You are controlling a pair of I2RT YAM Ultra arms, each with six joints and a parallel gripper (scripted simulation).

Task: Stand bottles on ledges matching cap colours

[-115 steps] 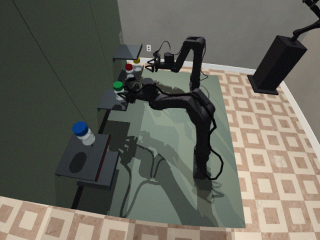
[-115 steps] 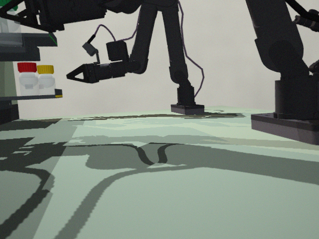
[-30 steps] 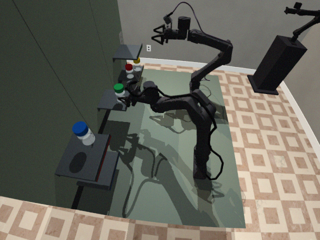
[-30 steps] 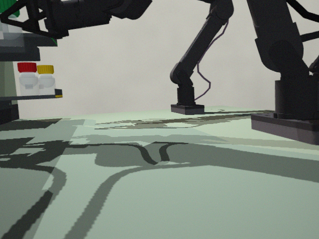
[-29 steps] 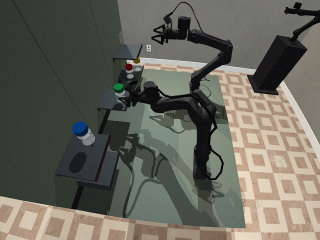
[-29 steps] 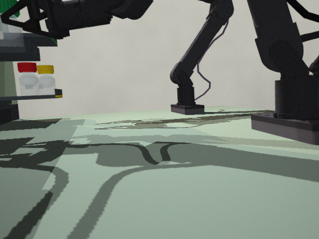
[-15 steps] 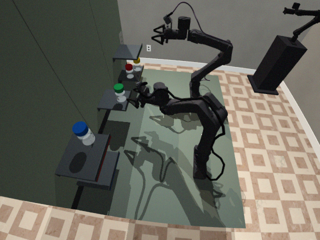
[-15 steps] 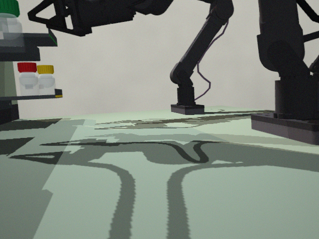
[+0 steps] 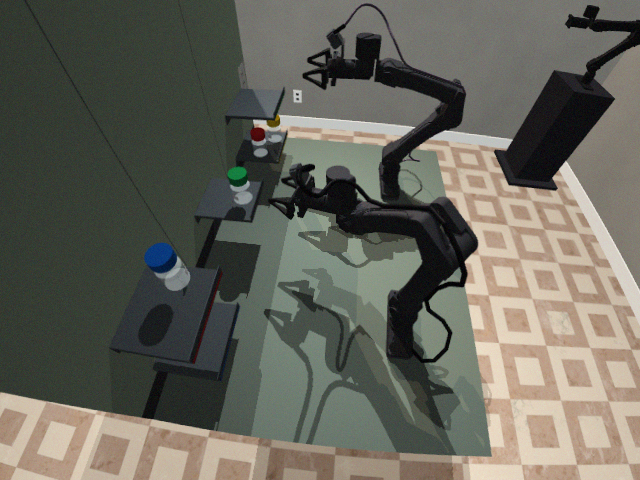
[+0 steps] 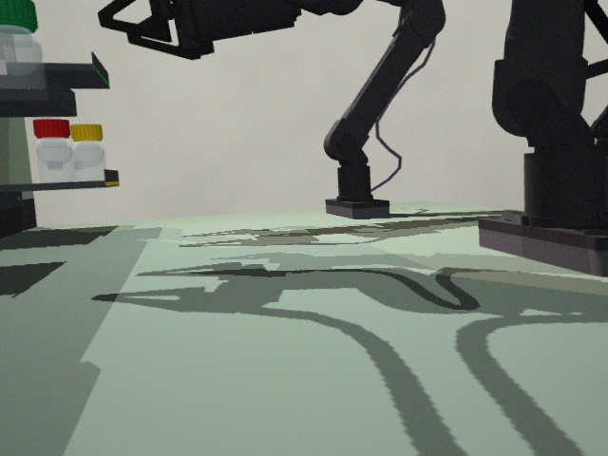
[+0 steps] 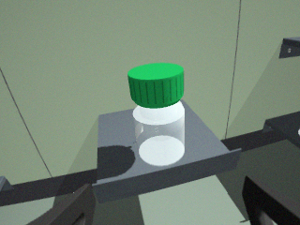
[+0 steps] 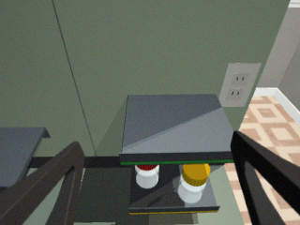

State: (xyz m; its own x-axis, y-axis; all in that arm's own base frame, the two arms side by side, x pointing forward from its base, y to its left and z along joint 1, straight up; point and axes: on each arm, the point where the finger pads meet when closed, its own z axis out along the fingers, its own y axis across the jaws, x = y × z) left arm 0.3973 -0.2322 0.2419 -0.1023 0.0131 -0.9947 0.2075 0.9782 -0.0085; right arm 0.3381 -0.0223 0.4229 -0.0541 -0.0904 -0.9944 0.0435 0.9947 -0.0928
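Note:
A green-capped bottle (image 9: 238,181) stands upright on a grey wall ledge (image 9: 230,200); the left wrist view shows it whole (image 11: 157,112). My left gripper (image 9: 279,205) is open and empty, a short way back from that ledge, and also shows in the exterior view (image 10: 115,24). A red-capped bottle (image 9: 257,140) and a yellow-capped bottle (image 9: 273,128) stand side by side on the yellow-strip ledge (image 12: 174,201). A blue-capped bottle (image 9: 166,266) stands on the red-strip ledge (image 9: 170,315). My right gripper (image 9: 314,67) is open and empty, high up, facing the bare green-strip ledge (image 12: 175,127).
A blue-strip ledge (image 9: 211,343) sits just below the red-strip one. A dark rail runs along the green wall linking the ledges. A black camera stand (image 9: 553,126) is on the floor at the far right. A wall socket (image 12: 239,84) is beside the top ledge.

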